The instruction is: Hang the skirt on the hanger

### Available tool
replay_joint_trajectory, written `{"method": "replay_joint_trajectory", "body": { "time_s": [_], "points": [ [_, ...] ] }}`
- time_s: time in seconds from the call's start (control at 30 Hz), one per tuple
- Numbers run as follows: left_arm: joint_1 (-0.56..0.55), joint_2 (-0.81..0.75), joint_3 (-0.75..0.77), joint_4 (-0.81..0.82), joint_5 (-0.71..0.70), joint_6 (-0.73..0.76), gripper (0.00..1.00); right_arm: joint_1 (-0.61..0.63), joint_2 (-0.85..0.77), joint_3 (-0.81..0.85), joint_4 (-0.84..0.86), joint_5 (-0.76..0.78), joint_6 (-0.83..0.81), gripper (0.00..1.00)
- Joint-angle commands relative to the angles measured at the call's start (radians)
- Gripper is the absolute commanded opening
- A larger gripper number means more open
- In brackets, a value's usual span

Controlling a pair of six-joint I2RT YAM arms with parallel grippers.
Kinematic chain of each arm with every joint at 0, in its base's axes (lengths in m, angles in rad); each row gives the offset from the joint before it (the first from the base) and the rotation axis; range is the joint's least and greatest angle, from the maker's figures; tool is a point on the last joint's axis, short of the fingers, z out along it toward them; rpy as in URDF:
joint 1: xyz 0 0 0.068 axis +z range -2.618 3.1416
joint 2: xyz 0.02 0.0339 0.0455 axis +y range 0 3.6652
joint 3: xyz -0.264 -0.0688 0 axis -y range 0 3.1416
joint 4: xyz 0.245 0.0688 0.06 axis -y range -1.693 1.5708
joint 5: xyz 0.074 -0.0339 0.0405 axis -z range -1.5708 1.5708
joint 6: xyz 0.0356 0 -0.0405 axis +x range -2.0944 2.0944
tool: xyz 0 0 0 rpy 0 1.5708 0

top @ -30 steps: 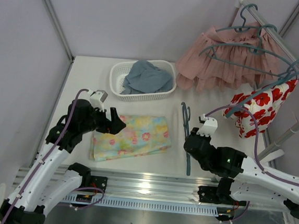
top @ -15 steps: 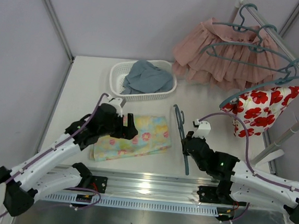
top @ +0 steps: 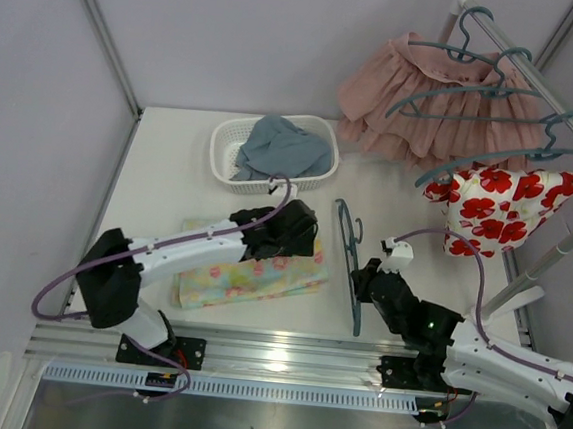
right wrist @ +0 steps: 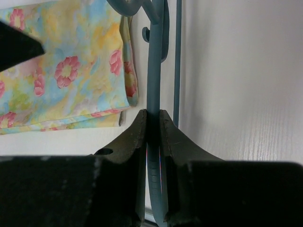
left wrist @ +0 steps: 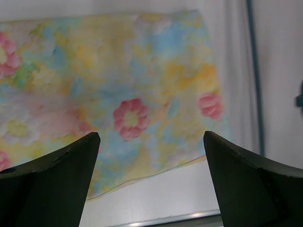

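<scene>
Skirt (top: 251, 272) in pastel yellow, green and blue with pink flowers lies flat and folded on the white table (top: 170, 164), toward the near edge. The left gripper (top: 295, 230) is over the skirt's right end with its jaws spread wide and nothing between them. Just to the right, the teal hanger (top: 347, 250) stands up on edge, and the right gripper (top: 366, 282) is clamped tight on its near part. Farther back sits a white basket (top: 228, 134) with a blue-grey cloth (top: 282, 146) in it. A metal rail (top: 539, 81) on the right carries more hangers, a pink pleated skirt (top: 426, 116) and a white garment with red flowers (top: 498, 208). Plain grey walls close in the space. The right wrist view shows the hanger pinched between the closed fingers, with a narrow strip of table between it and the skirt's edge. The overhead view shows that grip, with the arm off to the right.
</scene>
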Motion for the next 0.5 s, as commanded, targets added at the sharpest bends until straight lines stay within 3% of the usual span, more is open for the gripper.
{"method": "replay_joint_trajectory", "body": {
  "time_s": [0.0, 0.13, 0.47],
  "points": [
    [-0.051, 0.118, 0.143, 0.001, -0.126, -0.088, 0.97, -0.008, -0.04, -0.031, 0.048, 0.009, 0.033, 0.0],
    [-0.065, 0.27, 0.235, 0.017, -0.109, -0.121, 0.96, -0.007, -0.068, -0.078, 0.092, -0.002, 0.036, 0.0],
    [-0.074, 0.417, 0.327, -0.005, -0.097, -0.129, 0.92, 0.012, -0.081, -0.082, 0.091, 0.083, 0.056, 0.0]
  ]
}}
